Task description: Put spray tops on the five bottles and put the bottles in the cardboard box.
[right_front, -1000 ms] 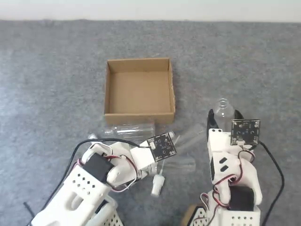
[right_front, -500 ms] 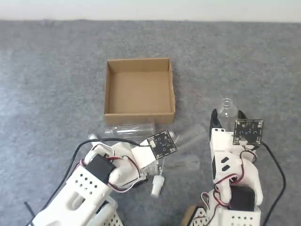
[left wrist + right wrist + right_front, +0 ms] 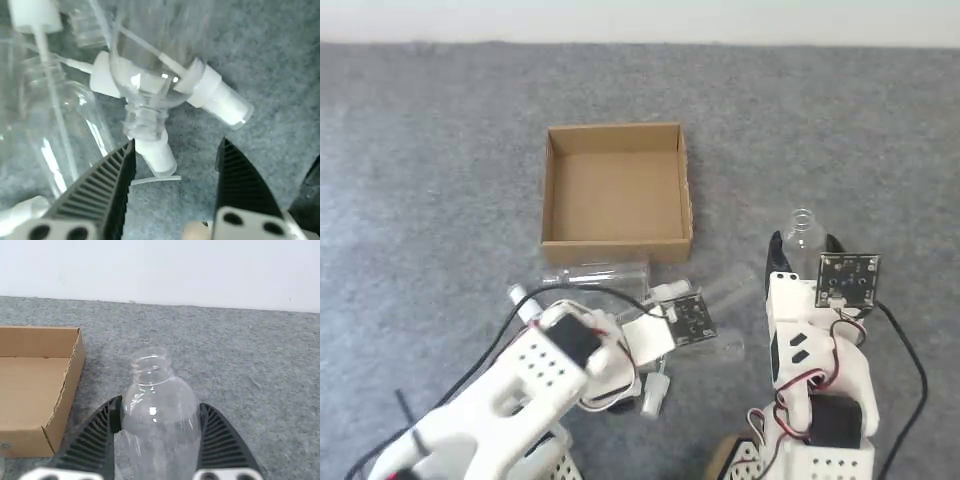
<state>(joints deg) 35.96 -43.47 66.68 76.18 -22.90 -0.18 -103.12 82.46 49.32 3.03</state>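
My right gripper is shut on an upright clear bottle with an open neck; the same bottle stands right of the cardboard box. My left gripper is open above a pile of lying bottles and white spray tops. A bottle neck and a spray top lie below the gap between its jaws. In the high view the left arm's white wrist covers the gripper, over the pile just in front of the box.
Clear bottles lie at the box's front wall and beside the left arm. Loose spray tops lie near the left arm. The box interior holds nothing. Grey carpet runs on every side.
The left arm has moved slightly right and back over the pile of bottles. The right arm shifted slightly right with its bottle, then held still.
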